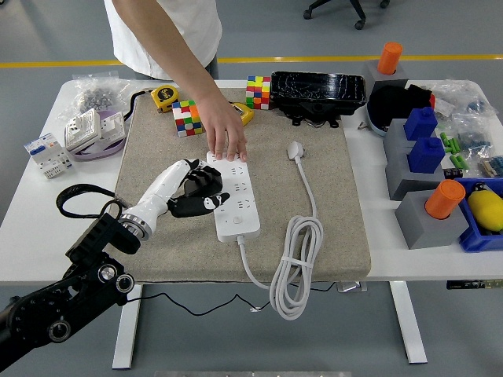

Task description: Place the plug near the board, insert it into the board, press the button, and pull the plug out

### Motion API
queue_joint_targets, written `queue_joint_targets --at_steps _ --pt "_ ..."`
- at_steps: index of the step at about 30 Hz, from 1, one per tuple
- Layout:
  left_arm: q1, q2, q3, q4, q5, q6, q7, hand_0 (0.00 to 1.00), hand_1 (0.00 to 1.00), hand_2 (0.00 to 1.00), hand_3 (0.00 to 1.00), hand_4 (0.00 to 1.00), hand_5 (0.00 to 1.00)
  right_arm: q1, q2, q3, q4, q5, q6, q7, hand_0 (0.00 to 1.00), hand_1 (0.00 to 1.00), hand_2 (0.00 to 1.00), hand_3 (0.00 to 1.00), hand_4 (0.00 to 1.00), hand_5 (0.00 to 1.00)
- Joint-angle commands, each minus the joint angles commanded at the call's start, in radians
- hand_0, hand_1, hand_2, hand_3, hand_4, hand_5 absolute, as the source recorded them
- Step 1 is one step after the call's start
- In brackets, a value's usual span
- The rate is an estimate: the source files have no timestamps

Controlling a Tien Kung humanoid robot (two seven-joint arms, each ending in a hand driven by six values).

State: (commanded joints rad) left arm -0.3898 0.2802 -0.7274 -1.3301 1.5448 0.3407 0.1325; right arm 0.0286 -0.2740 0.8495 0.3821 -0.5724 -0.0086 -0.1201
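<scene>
The far end of the long white power strip (233, 197) is covered by a person's hand (225, 137), whose fingers press down on its top edge, so the sockets there cannot be seen. The person's arm comes down from the top of the picture and the body is cut off above the chest. The strip's left edge is partly hidden behind the robot's left hand (191, 190), a white-backed hand with black fingers. These fingers (211, 177) are curled inward over the strip's left side and rest on or just above it; whether they truly touch cannot be told, and they grip nothing. The black left arm rises from the lower left corner, its forearm slanting up and to the right over the grey-brown felt mat (330, 236) that covers the white table (47, 228). The right arm does not show.

The white plug (295, 150) lies on the mat, apart from the strip on its right and level with the strip's far end, not in any socket. Its white cable (295, 263) runs toward the near edge, gathers into a tied loop hanging over the table's front, and curves back into the strip's near end. The strip's round button, near its near end, is small and hard to make out
</scene>
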Motion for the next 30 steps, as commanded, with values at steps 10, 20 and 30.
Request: queue_joint_targets --at_steps 10,20,30 --pt "-0.020 -0.009 0.019 -0.002 0.003 -0.018 0.009 0.666 0.726 0.725 0.633 0.822 0.352 0.000 0.000 -0.004 0.000 0.001 0.000 0.000 0.678 0.687 0.694 0.595 0.933 0.527" --pt "-0.049 -0.021 0.038 -0.006 0.022 -0.030 0.016 0.656 0.718 0.720 0.628 0.820 0.353 0.000 0.000 -0.004 0.000 0.002 0.000 0.000 0.680 0.687 0.694 0.596 0.933 0.528" --pt "-0.056 -0.022 0.044 -0.014 0.026 -0.036 0.018 0.653 0.718 0.717 0.627 0.819 0.352 0.000 -0.001 -0.005 0.001 0.002 0.000 0.000 0.678 0.687 0.694 0.596 0.934 0.528"
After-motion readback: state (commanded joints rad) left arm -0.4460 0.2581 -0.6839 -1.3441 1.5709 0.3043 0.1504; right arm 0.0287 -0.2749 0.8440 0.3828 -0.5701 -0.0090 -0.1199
